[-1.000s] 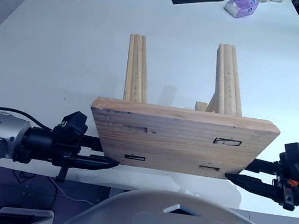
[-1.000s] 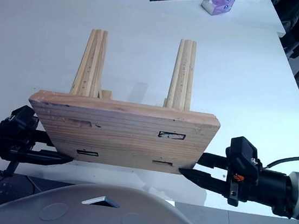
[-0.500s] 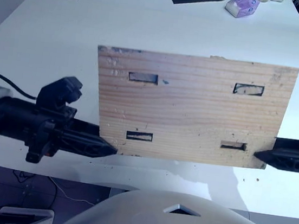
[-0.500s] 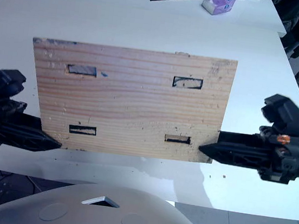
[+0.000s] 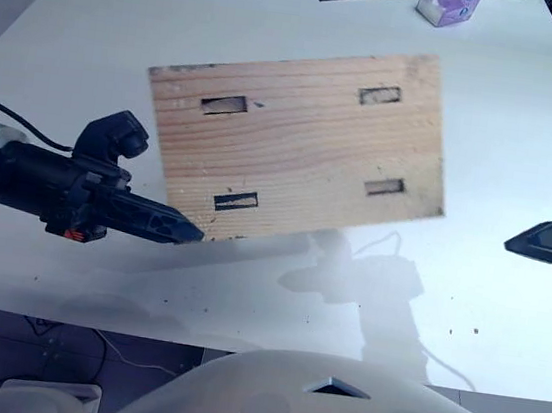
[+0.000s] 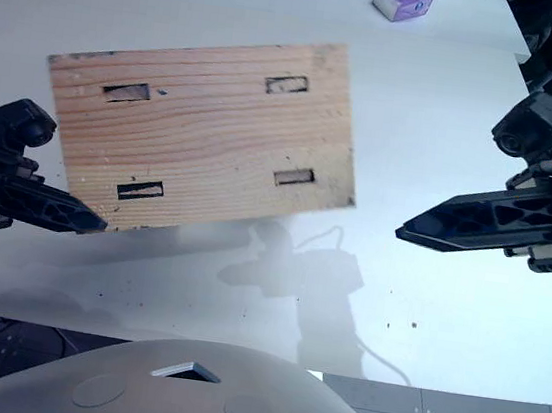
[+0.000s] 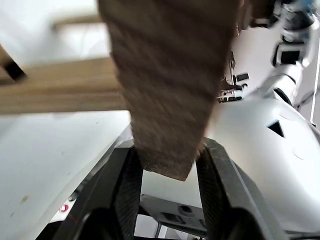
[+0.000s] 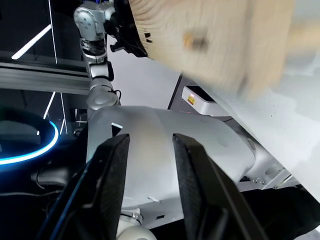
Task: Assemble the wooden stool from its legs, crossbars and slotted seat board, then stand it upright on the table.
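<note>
My left claw point(image 5: 187, 231) is clamped on the near left corner of the seat board point(image 5: 304, 140). In my left wrist view the corner sits tight between my two fingers point(image 7: 127, 190).

The board faces up at me, so I can see its four slots point(image 5: 223, 104). It is over the middle of the white table point(image 5: 75, 41) and it is turned a bit. Its long way runs from my left to my right, and the right end points farther away from me. A dark shadow lies on the table just under its near edge.

A wooden bar point(image 7: 50, 90) shows under the board by my left claw. I think it is a leg or a crossbar. I cannot tell if the legs touch the table.

My right claw point(image 6: 409, 230) is off to the right, well apart from the short right edge of the board. Its fingers point(image 8: 112, 190) are only a little apart and nothing is between them.

So my left arm alone has the stool. To set it down, I think my left claw alone should lower it onto its legs while my right claw stays clear.
</note>
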`<state>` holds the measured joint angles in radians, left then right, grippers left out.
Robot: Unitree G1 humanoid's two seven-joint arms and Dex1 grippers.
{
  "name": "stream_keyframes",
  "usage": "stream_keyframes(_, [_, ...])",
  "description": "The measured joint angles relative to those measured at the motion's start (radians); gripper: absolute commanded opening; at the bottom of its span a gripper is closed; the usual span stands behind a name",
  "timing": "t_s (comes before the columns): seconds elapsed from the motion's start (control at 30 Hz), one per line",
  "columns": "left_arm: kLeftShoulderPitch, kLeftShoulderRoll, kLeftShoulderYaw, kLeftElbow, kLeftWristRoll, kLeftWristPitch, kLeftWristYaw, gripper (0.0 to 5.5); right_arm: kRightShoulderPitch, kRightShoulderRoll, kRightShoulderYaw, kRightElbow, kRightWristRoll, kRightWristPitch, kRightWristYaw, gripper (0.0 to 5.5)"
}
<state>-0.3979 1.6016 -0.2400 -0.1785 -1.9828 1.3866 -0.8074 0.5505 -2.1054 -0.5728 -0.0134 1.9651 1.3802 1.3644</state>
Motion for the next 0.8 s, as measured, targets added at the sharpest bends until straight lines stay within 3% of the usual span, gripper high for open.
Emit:
stream_keyframes(0.13, [-0.176,-0.108,-0.115,0.104,0.0,0.039,0.117,1.49,0.066,-0.007,0.028,-0.008,-0.001,-0.073,-0.019,1.61])
stream_keyframes(0.27, [-0.381,-0.289,-0.226,0.278,0.0,0.092,0.269,1.49,0.057,0.095,0.066,-0.075,-0.001,-0.13,-0.089,1.61])
stream_keyframes(0.37, [-0.456,-0.361,-0.25,0.372,0.001,0.113,0.326,1.48,0.015,0.167,0.102,-0.139,-0.001,-0.167,-0.147,1.61])
stream_keyframes(0.63, [-0.636,-0.475,-0.3,0.607,0.012,0.215,0.279,1.47,-0.1,0.371,0.183,-0.217,-0.001,-0.164,-0.304,1.61])
stream_keyframes(0.8, [-0.671,-0.447,-0.381,0.651,0.015,0.216,0.153,1.47,-0.13,0.463,0.198,-0.248,-0.001,-0.165,-0.393,1.61])
